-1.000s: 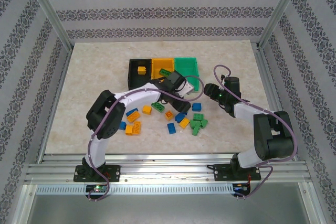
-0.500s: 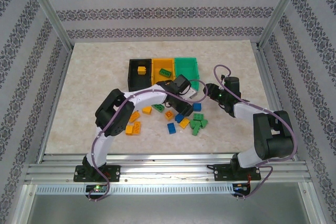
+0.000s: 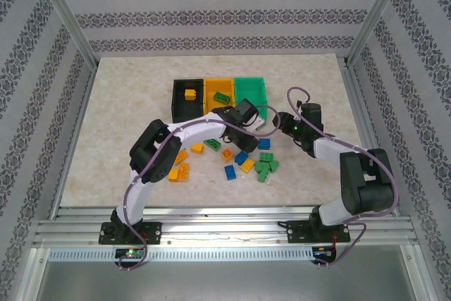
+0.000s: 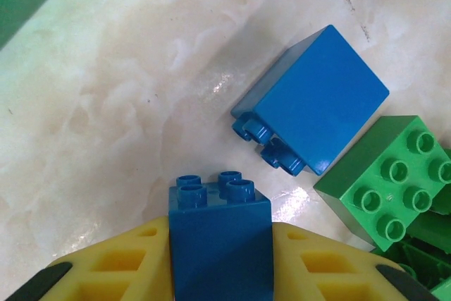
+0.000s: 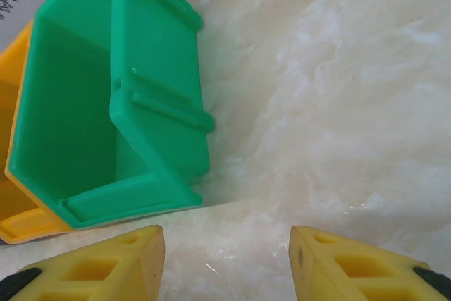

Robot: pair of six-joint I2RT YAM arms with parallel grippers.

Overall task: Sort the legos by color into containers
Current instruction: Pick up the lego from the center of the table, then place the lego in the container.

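Item held: a small blue studded plastic brick (image 4: pixel 220 244). It sits at the bottom centre of the left wrist view with its studs toward the top of the frame. My left gripper (image 4: pixel 220 276) has its jaws closed on the brick's two flanks, and a yellow finger (image 4: pixel 113 273) shows on either side. I cannot tell whether the brick rests on the pale marbled table (image 4: pixel 106 118) or hangs clear of it.

Just beyond it, toward the upper right, a second blue brick (image 4: pixel 317 100) lies on its side, apart from the held one. At its lower right edge is a green studded brick (image 4: pixel 391 181), studs up.

In the top view my left gripper (image 3: pixel 248 126) is at frame centre. It is just below the row of joined bins: the black plastic bin (image 3: pixel 176 100), the orange plastic bin (image 3: pixel 219 80) and the green plastic bin (image 3: pixel 251 79). The black bin contains a yellow-orange brick (image 3: pixel 190 94) and the orange bin a green brick (image 3: pixel 222 96). The loose bricks (image 3: pixel 225 156) are scattered below the gripper.

My right gripper (image 5: pixel 225 259) has its jaws wide apart with nothing between them. It is over bare table, with the green bin's outer wall (image 5: pixel 162 103) at the upper left of the right wrist view.
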